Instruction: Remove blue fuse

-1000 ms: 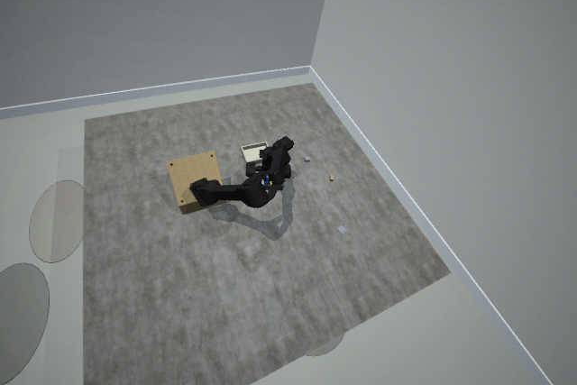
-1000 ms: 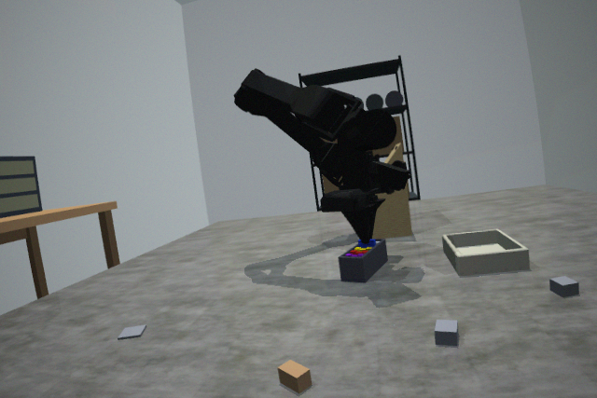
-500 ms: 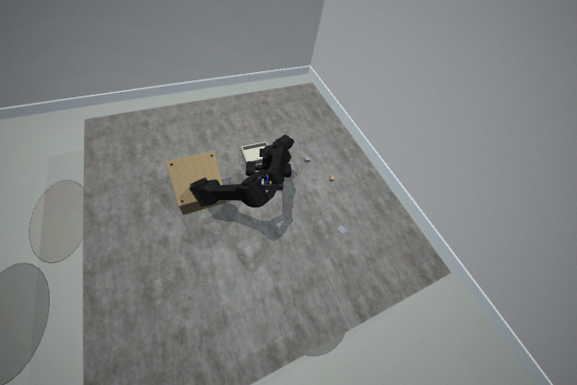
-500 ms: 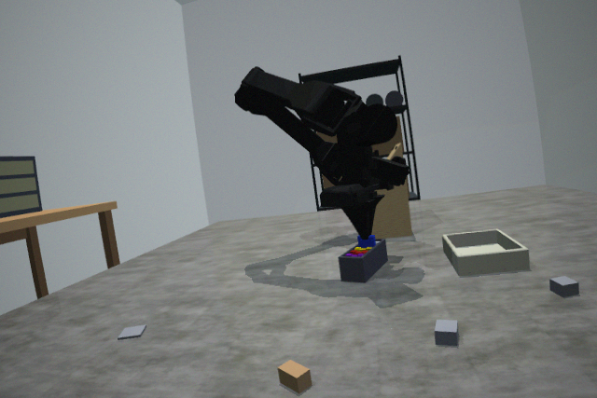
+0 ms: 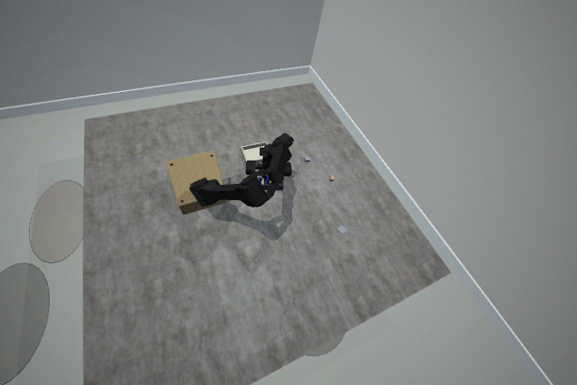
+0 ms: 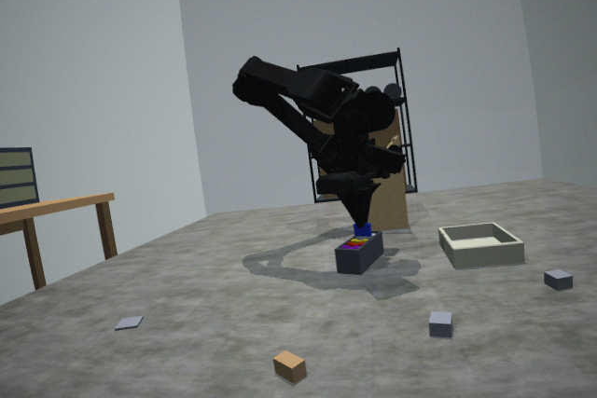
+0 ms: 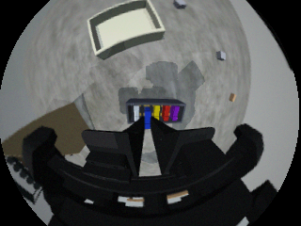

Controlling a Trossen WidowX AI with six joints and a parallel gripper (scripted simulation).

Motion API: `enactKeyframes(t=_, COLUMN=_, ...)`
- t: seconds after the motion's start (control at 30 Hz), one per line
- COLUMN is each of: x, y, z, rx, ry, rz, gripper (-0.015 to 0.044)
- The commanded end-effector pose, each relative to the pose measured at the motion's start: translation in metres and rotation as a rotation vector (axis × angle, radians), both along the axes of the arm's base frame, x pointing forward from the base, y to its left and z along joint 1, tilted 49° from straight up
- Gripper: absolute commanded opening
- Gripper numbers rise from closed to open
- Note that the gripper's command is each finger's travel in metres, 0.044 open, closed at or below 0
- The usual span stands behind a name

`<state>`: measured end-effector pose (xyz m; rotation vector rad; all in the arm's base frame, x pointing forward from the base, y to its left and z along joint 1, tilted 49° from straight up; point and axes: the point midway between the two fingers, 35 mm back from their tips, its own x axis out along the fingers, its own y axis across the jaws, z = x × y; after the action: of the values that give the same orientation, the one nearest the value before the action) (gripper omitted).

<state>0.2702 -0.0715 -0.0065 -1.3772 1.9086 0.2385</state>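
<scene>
My gripper point(image 6: 361, 225) point(image 7: 147, 119) is shut on the blue fuse point(image 6: 362, 229) point(image 7: 148, 121). In the exterior view the fuse stands upright at the fingertips, above the top of the dark fuse block point(image 6: 348, 261) point(image 7: 156, 101); whether its lower end is clear of the slot is hidden. A white fuse point(image 7: 136, 112), a yellow fuse point(image 7: 156, 111), a red fuse point(image 7: 166, 112) and a purple fuse point(image 7: 175, 112) sit in the block. The pale tray point(image 5: 252, 153) point(image 6: 488, 254) point(image 7: 127, 29) is empty. In the top view the arm covers most of the block and the fingertips.
A wooden box point(image 5: 196, 176) point(image 7: 52, 129) stands at the arm's base. Small loose blocks lie around: an orange one point(image 5: 332, 178) point(image 6: 289, 366) point(image 7: 232, 97), a grey one point(image 6: 440, 323) point(image 7: 221, 56), another grey one point(image 6: 558, 279) point(image 7: 180, 4) and a flat grey piece point(image 5: 342, 229) point(image 6: 129, 322).
</scene>
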Motion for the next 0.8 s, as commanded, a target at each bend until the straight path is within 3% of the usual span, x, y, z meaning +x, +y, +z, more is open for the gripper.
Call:
enactKeyframes(t=0.0, x=0.0011, y=0.0027, z=0.0015, rx=0.003, ry=-0.004, rz=-0.001, gripper=0.0)
enactKeyframes(t=0.77, x=0.0019, y=0.0108, z=0.0093, rx=0.002, ry=-0.003, rz=0.0, gripper=0.0)
